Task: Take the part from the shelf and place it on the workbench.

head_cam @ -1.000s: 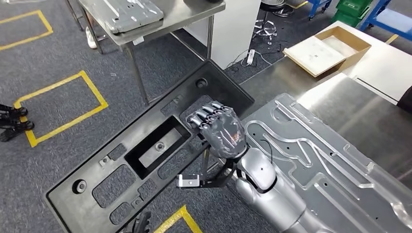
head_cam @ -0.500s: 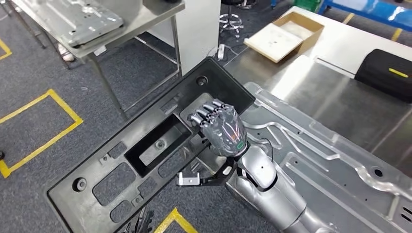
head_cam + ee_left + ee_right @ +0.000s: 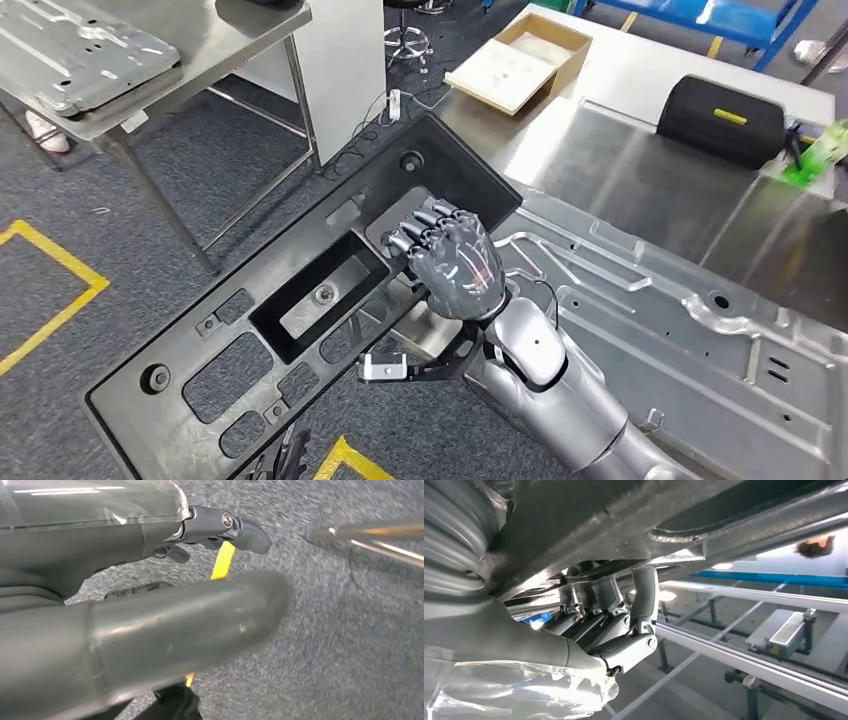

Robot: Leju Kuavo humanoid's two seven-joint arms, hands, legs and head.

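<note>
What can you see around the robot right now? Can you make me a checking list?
Surface: steel workbench, shiny, with a large silver metal panel lying on it.
Job's things: long black part, held out over the floor, one end next to the workbench edge.
Clutter: open cardboard box, black case, something green at the far edge.
Hands: right hand grips the black part from below; left hand hangs over the carpet, open.
Cables: white power strip with cords on the floor.
Surroundings: grey carpet with yellow tape, a second metal table carrying another grey panel.
</note>
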